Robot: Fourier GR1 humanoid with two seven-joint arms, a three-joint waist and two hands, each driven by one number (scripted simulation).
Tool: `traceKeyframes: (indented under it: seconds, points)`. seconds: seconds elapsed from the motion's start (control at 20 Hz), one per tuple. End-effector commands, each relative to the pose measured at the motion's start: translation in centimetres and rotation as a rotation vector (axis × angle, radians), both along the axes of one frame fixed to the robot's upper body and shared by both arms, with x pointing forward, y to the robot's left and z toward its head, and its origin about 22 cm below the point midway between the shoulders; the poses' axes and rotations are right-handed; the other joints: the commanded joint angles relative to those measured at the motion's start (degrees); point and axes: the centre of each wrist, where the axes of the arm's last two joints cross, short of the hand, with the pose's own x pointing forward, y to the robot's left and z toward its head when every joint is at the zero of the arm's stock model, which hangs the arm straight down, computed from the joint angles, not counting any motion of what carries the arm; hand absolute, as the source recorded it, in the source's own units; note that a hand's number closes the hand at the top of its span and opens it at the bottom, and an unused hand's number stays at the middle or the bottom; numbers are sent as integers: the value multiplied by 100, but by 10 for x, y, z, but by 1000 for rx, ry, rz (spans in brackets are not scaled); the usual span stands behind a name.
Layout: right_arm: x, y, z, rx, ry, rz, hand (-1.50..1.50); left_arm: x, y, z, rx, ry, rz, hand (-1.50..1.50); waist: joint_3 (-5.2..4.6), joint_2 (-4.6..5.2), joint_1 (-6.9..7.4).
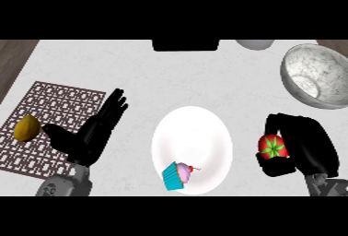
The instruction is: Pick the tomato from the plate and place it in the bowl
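Lower right, our right hand (pixel 302 147) curls its fingers around the tomato (pixel 272 146): smooth, soft, best cradled at its sides; left hand (pixel 92 133) rests open.

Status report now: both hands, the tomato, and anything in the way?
Right hand shut on tomato, off the plate. Left hand open, resting. Path to bowl looks free.

No text, label, brand, number or sign can be read anywhere in the head view.
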Motion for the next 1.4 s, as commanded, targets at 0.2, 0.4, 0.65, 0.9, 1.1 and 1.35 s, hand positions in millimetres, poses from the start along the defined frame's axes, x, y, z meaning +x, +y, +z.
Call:
traceKeyframes:
  seconds: [0.2,0.4,0.65,0.9,1.1,1.35]
  points:
    - [-47,-1,92,29,-249,-50,150,4,13,5,18,0,0,0,-2,-5,-15]
    - [-32,-10,129,42,-290,-83,150,-6,10,2,19,-1,-10,0,-1,12,78]
    - [-11,-28,159,90,-331,-113,150,6,-5,4,-2,7,-15,0,-1,22,81]
    - [21,-62,127,85,-382,-169,150,-10,-13,-9,-6,-6,-14,0,3,27,89]
    - [62,-94,128,157,-383,-196,150,7,-13,-4,-7,9,-29,0,4,45,122]
    - [108,-115,108,147,-389,-202,150,0,-11,-4,7,8,-49,0,6,59,191]
